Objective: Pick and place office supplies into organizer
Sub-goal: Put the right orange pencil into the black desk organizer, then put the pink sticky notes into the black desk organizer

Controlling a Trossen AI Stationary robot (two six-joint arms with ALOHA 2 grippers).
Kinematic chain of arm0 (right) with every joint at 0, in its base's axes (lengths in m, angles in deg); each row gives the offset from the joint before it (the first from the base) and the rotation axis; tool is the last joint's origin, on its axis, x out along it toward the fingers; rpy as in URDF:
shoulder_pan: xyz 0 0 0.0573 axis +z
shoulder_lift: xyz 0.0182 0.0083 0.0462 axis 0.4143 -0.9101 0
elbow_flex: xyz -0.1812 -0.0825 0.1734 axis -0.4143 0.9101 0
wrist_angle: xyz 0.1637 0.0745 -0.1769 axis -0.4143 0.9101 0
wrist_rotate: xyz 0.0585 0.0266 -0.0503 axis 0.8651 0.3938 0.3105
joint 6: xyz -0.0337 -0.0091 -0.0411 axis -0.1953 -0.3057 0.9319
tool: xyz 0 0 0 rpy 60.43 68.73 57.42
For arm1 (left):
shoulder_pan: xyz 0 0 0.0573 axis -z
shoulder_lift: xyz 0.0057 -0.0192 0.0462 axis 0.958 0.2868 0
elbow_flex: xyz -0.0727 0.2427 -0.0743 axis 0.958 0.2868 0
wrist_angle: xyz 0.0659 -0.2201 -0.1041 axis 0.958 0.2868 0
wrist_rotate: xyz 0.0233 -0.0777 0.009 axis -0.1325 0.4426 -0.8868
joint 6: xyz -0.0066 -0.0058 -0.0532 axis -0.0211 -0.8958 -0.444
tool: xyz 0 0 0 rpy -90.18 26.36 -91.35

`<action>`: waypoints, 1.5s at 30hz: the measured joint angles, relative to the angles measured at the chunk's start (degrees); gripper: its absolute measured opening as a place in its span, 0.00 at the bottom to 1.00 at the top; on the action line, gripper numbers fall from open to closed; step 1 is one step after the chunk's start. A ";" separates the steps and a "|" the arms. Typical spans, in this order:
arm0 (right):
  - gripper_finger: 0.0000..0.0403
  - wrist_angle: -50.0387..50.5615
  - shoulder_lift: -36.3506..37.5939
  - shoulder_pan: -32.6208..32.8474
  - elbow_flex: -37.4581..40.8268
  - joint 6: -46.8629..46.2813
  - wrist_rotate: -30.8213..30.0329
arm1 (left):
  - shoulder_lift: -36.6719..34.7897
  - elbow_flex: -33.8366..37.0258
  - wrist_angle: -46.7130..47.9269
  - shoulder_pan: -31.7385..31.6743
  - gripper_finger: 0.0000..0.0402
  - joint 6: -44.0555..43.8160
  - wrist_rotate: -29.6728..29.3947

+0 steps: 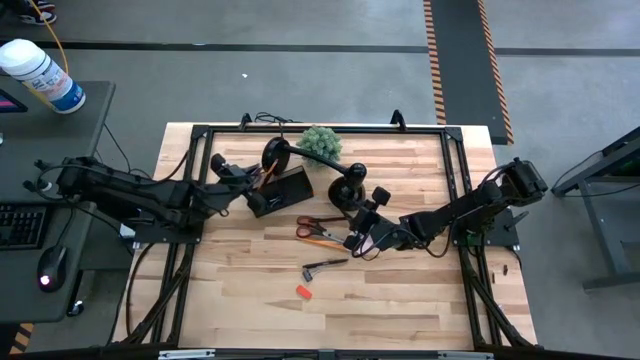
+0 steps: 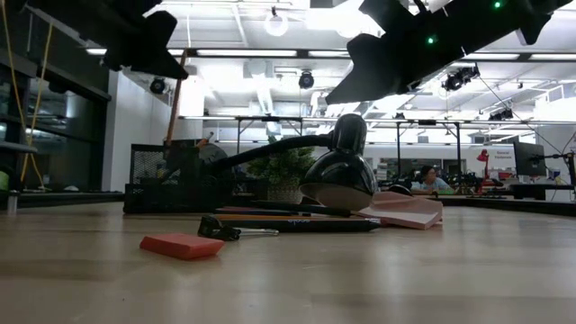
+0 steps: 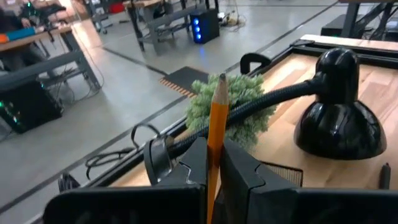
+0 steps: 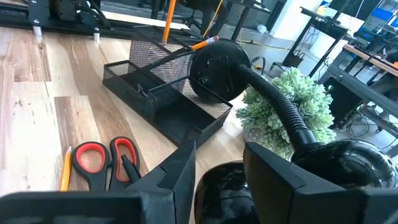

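Left wrist view shows the left claw (image 3: pixel 214 180) clamped on the upright orange-yellow wooden pencil (image 3: pixel 216 134), the black mesh organizer (image 1: pixel 285 186) just beside and below it, while the right claw (image 1: pixel 360 243) waits spread apart.

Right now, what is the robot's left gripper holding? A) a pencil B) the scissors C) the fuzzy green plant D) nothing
A: in the left wrist view the left gripper is shut on an orange-yellow pencil standing upright between its fingers.
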 joint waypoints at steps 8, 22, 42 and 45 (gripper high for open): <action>0.31 -0.01 0.00 -0.04 -0.07 0.00 0.00 | 0.29 -0.02 7.49 -1.02 0.01 -8.22 0.04; 0.31 -0.42 0.00 -0.28 -0.07 -0.02 0.97 | 5.71 -0.02 10.49 -2.86 0.01 -15.35 0.96; 0.31 -0.60 0.00 -0.28 -0.07 -0.04 1.25 | 10.01 0.00 7.79 -2.87 0.28 -19.18 1.11; 0.31 -0.60 0.00 -0.28 -0.07 -0.04 1.27 | 10.01 0.00 7.78 -2.89 0.34 -19.06 1.11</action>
